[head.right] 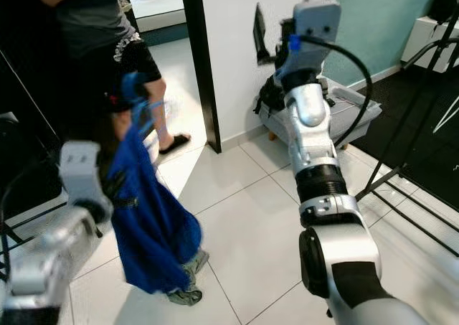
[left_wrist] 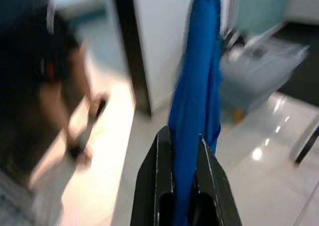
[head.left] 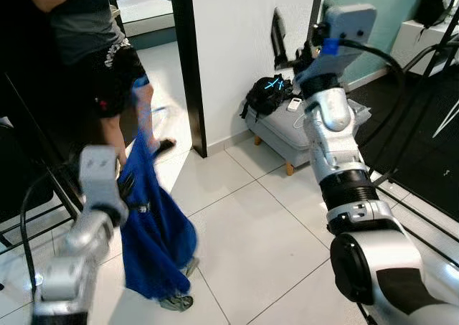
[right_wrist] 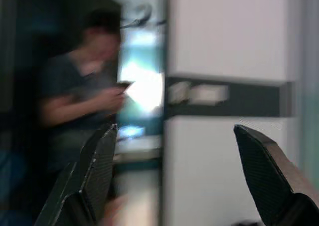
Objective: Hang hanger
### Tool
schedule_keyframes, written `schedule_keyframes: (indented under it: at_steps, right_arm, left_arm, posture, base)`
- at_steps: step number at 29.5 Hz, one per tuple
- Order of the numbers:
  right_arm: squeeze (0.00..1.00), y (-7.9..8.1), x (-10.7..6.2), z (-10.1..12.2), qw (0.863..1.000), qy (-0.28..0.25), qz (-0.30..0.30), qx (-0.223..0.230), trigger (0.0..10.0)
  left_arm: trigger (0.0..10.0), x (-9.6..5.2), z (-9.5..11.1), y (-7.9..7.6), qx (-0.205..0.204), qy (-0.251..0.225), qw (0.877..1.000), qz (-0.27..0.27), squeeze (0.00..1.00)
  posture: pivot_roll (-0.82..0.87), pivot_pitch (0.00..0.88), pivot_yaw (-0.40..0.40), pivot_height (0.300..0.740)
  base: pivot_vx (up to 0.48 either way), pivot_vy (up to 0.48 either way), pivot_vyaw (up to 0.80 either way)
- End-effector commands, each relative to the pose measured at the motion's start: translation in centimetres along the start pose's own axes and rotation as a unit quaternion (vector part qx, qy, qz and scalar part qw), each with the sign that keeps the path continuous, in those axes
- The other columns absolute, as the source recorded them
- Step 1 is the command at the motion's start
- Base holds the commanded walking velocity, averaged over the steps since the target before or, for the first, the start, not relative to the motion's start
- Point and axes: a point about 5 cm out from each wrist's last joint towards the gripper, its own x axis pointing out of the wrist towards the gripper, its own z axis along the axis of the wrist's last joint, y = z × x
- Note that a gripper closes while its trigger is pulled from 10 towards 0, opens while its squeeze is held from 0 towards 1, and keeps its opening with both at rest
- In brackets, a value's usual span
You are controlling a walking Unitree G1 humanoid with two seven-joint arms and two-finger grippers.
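Note:
A blue garment (head.left: 154, 232) hangs on a blue hanger (head.right: 138, 95), whose hook stands blurred above it. My left gripper (left_wrist: 184, 156) is shut on the blue cloth, on my left and well above the floor tiles. My right gripper (right_wrist: 174, 176) is raised high in front of the white wall and is open, with nothing between its wide-spread fingers (head.left: 277, 34). The wrist views are blurred.
A person (head.left: 100, 45) in dark clothes stands at the upper left, just behind the garment. A black door frame (head.left: 188, 59) edges the white wall. A grey bench (head.left: 287, 135) with a black bag (head.left: 267, 94) sits at the wall. Black rack bars (head.left: 423, 74) stand on the right.

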Motion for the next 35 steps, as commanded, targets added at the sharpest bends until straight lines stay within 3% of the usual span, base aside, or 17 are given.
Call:
schedule_keyframes:
  at_steps: [1,2,4,5,6,7,8,10,11,12,13,15,16,20,24,28,35]
  right_arm:
    - [0.00,0.1,-0.9,-0.5,0.997,0.014,0.052,0.051,10.0]
    - [0.00,0.1,-0.9,-0.5,0.997,0.014,0.052,0.051,10.0]
    - [0.00,0.0,-2.9,-0.8,0.991,0.026,0.116,0.069,10.0]
    - [0.00,0.0,-2.9,-0.8,0.991,0.026,0.116,0.069,10.0]
    - [0.00,0.1,-4.3,-0.9,0.983,0.033,0.154,0.094,10.0]
    - [0.00,0.1,-4.3,-0.9,0.983,0.033,0.154,0.094,10.0]
    - [0.00,0.0,-5.8,-0.9,0.975,0.033,0.174,0.134,10.0]
    - [0.00,0.0,-5.8,-0.9,0.975,0.033,0.174,0.134,10.0]
    - [0.00,0.0,-7.1,-0.8,0.967,0.030,0.186,0.172,10.0]
    - [0.00,0.0,-7.1,-0.8,0.967,0.030,0.186,0.172,10.0]
    - [0.00,0.1,-8.2,-0.7,0.958,0.023,0.196,0.207,10.0]
    - [0.00,0.1,-8.2,-0.7,0.958,0.023,0.196,0.207,10.0]
    - [0.00,0.0,-9.1,-0.5,0.948,0.014,0.205,0.243,10.0]
    - [0.00,-0.1,-10.8,-0.9,0.933,0.020,0.219,0.285,10.0]
    - [0.00,-0.2,-11.4,-1.2,0.930,0.027,0.218,0.296,10.0]
    - [0.00,-1.4,-13.0,-2.6,0.929,0.036,0.164,0.329,10.0]
    - [0.00,-2.5,-14.2,-2.7,0.913,0.015,0.123,0.388,10.0]
  left_arm:
    - [10.0,0.2,2.8,0.8,0.023,-0.051,0.998,-0.041,0.00]
    - [10.0,0.2,2.8,0.8,0.023,-0.051,0.998,-0.041,0.00]
    - [10.0,0.5,6.4,1.6,0.064,-0.087,0.989,-0.102,0.00]
    - [10.0,0.5,6.4,1.6,0.064,-0.087,0.989,-0.102,0.00]
    - [10.0,0.5,8.6,1.8,0.084,-0.110,0.980,-0.140,0.00]
    - [10.0,0.5,8.6,1.8,0.084,-0.110,0.980,-0.140,0.00]
    - [10.0,0.6,11.2,1.8,0.108,-0.134,0.968,-0.181,0.00]
    - [10.0,0.6,11.2,1.8,0.108,-0.134,0.968,-0.181,0.00]
    - [10.0,0.5,13.6,1.6,0.137,-0.156,0.952,-0.225,0.00]
    - [10.0,0.5,13.6,1.6,0.137,-0.156,0.952,-0.225,0.00]
    - [10.0,0.4,15.6,1.3,0.165,-0.171,0.936,-0.260,0.00]
    - [10.0,0.4,15.6,1.3,0.165,-0.171,0.936,-0.260,0.00]
    - [10.0,0.6,17.1,1.2,0.191,-0.182,0.923,-0.280,0.00]
    - [10.0,1.2,19.9,1.3,0.217,-0.215,0.907,-0.291,0.00]
    - [10.0,1.3,20.9,1.3,0.222,-0.228,0.901,-0.294,0.00]
    - [10.0,1.0,23.1,0.8,0.225,-0.268,0.883,-0.312,0.00]
    - [10.0,0.8,24.1,0.7,0.230,-0.287,0.872,-0.323,0.00]
  posture:
    - [0.09,0.000,0.030,0.740]
    - [0.09,0.000,0.030,0.740]
    - [0.09,0.000,0.030,0.740]
    - [0.09,0.000,0.030,0.740]
    - [0.08,0.000,0.043,0.740]
    - [0.08,0.000,0.043,0.740]
    - [0.08,0.000,0.044,0.740]
    - [0.08,0.000,0.044,0.740]
    - [0.07,0.000,0.056,0.740]
    - [0.07,0.000,0.056,0.740]
    - [0.06,0.000,0.059,0.740]
    - [0.06,0.000,0.059,0.740]
    - [0.06,0.000,0.059,0.740]
    - [0.05,0.000,0.065,0.740]
    - [0.05,0.000,0.065,0.740]
    - [0.04,0.000,0.065,0.740]
    - [0.04,0.000,0.063,0.740]
  base:
    - [0.000,0.000,0.00]
    - [0.000,0.000,0.00]
    - [0.000,0.000,0.00]
    - [0.000,0.000,0.00]
    - [0.000,0.000,0.00]
    - [0.000,0.000,0.00]
    - [0.000,0.000,0.00]
    - [0.000,0.000,0.00]
    - [0.000,0.000,0.00]
    - [0.000,0.000,0.00]
    - [0.000,0.000,0.00]
    - [0.000,0.000,0.00]
    - [0.000,0.000,0.00]
    - [0.000,0.000,0.00]
    - [0.000,0.000,0.00]
    - [0.000,0.000,0.00]
    - [0.000,0.000,0.00]
